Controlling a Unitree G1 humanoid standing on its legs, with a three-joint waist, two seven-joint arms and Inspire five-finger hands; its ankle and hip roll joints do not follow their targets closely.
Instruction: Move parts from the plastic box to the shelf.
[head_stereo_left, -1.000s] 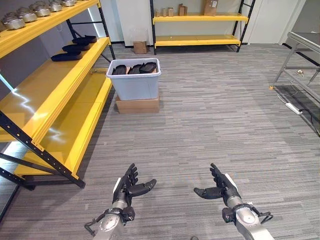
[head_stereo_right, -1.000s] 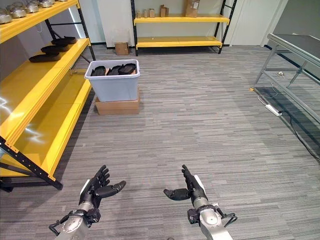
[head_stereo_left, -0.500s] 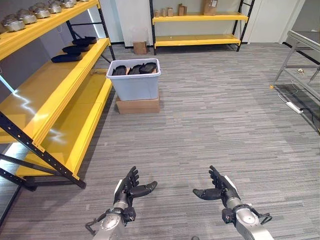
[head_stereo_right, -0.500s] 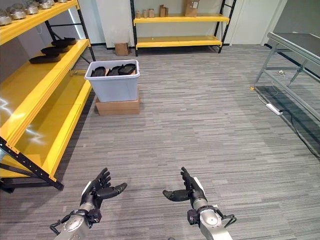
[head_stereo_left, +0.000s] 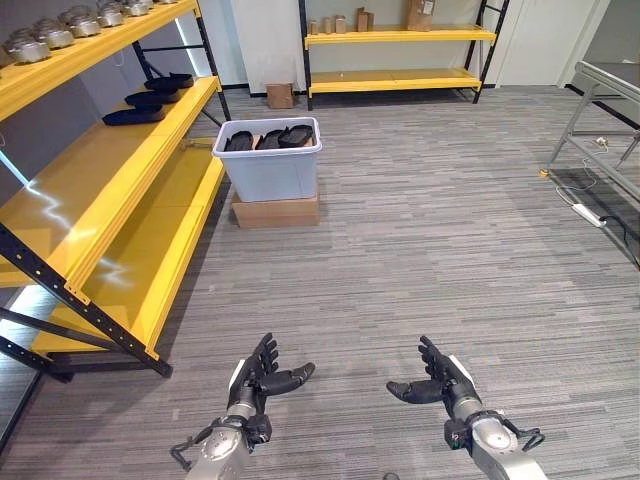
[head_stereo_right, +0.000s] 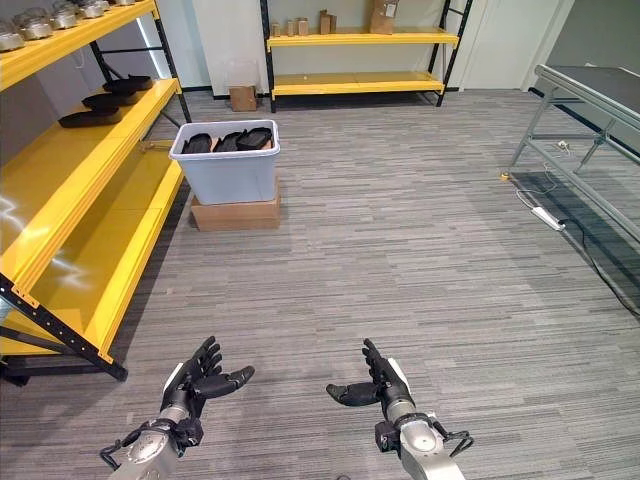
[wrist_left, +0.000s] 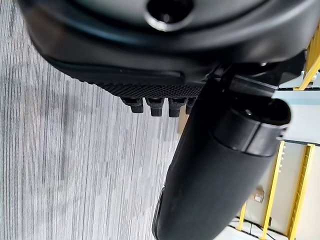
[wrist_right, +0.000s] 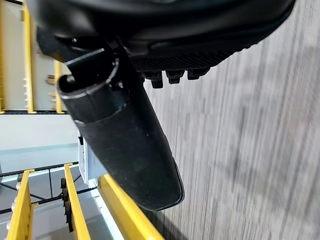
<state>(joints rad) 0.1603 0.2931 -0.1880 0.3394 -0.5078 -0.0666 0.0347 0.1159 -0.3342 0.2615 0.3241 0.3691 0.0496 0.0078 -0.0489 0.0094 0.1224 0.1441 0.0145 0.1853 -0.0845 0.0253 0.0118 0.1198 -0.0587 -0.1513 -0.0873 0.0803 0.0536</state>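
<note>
both hands empty and held low out front, well short of anything to grab. left hand (head_stereo_left: 262, 372) has fingers straight, thumb out; right hand (head_stereo_left: 438, 376) the same, palms facing each other (likely a ready pose for a two-handed pickup). black parts (head_stereo_left: 268, 138) sit in the white plastic box (head_stereo_left: 270, 170), raised on a cardboard box (head_stereo_left: 276, 210) just beside the yellow shelf (head_stereo_left: 120, 170), probably for a short carry. a few black parts (head_stereo_left: 147, 100) lie on the shelf's middle level, so transfer looks partly done. grey metal parts (head_stereo_left: 60, 25) on the top level. next step, i judge: walk up to the box.
</note>
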